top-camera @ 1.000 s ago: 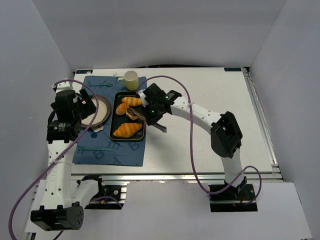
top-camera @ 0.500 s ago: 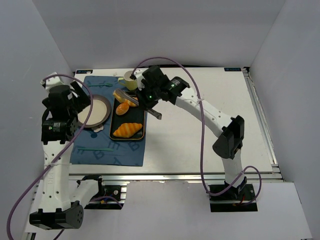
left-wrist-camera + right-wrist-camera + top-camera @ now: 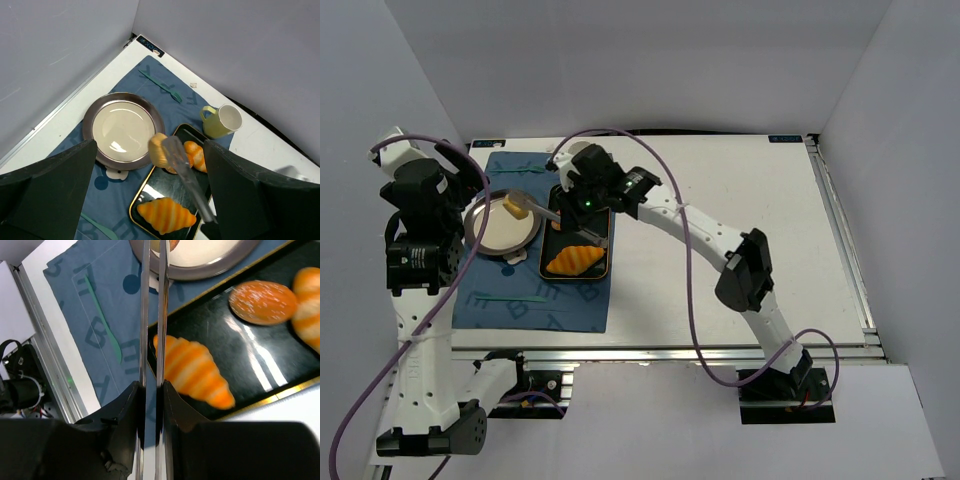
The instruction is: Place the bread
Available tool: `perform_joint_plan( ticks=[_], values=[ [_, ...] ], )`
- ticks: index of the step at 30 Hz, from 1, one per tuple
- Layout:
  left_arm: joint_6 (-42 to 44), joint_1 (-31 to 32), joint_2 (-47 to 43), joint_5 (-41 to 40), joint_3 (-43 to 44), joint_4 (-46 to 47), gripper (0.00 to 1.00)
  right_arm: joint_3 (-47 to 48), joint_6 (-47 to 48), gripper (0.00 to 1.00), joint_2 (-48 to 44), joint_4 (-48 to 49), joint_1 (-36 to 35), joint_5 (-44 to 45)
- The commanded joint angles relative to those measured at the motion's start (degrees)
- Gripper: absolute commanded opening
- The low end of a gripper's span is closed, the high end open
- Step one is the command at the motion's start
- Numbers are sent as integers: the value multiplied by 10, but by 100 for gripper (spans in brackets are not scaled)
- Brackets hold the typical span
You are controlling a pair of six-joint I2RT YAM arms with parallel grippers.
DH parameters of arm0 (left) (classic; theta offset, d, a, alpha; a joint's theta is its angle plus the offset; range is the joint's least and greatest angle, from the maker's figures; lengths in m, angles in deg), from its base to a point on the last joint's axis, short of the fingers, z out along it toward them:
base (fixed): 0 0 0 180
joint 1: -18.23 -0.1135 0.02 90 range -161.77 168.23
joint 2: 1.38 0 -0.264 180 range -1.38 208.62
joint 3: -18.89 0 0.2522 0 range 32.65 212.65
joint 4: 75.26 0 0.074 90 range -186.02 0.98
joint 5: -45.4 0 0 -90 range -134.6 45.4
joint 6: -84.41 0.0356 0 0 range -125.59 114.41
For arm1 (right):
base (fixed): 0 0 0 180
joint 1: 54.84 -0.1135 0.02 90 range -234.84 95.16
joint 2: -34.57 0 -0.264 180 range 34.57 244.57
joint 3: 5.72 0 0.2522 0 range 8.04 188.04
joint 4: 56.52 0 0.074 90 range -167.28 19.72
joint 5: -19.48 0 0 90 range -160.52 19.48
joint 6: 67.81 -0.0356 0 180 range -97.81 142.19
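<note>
Black tray [image 3: 160, 189] with croissant [image 3: 574, 261]; bread [image 3: 517, 207] in tongs [image 3: 542, 211] within clamped right hand [image 3: 575, 203], over silver plate [image 3: 88, 129].

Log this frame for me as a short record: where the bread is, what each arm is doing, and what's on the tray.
bread: pinched at the tip of the tongs, over the plate; whether it touches cannot be told
right tool: shut on the tongs
left tool: open, empty, high above the plate
tray: holds a croissant, an oval roll, and one more bread partly in view
task state: bread not yet released
</note>
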Motion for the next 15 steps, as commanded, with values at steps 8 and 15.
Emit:
perform_joint_plan(
  ticks=[8,15],
  values=[
    [5,2,-16,8,-34,13,98,41,-33,14,60,184,-9,-30],
    [13,1,-19,23,-58,23,98,56,-39,14,135,234,-9,-20]
  ],
)
